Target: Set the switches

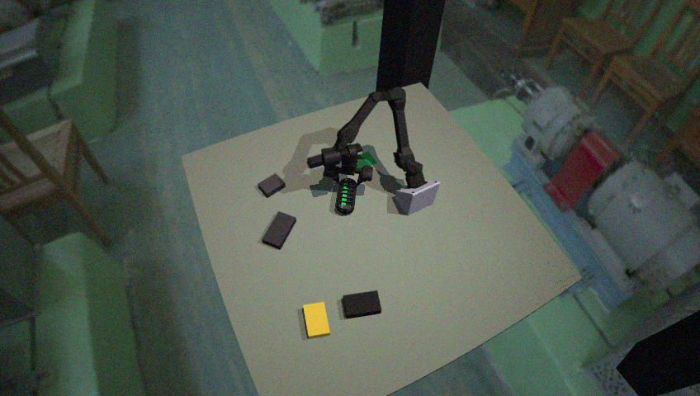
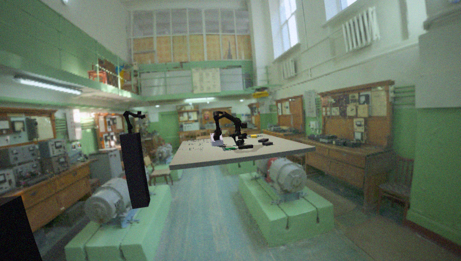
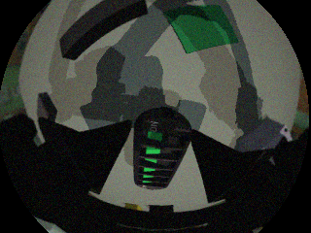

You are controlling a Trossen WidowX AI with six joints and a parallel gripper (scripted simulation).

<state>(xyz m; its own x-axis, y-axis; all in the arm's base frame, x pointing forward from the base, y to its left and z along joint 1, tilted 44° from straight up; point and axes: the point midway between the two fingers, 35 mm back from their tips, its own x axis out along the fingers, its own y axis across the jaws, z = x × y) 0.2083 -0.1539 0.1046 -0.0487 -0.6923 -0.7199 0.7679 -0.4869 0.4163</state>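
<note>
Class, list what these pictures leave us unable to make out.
- Label squares: under the controller unit, hidden in top and wrist views.
- Exact rocker positions: wrist view, dark and grainy.
- Jaw contact with the unit: wrist view, black jaws merge with its dark sides.
- Switch numbers: too small, top view.

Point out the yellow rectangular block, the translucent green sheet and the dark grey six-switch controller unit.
Yellow rectangular block (image 1: 316, 319): top view, top face.
Translucent green sheet (image 3: 206, 31): wrist view, middle.
Dark grey six-switch controller unit (image 1: 341, 195) (image 3: 157, 151): top and wrist views, switch face.
</note>
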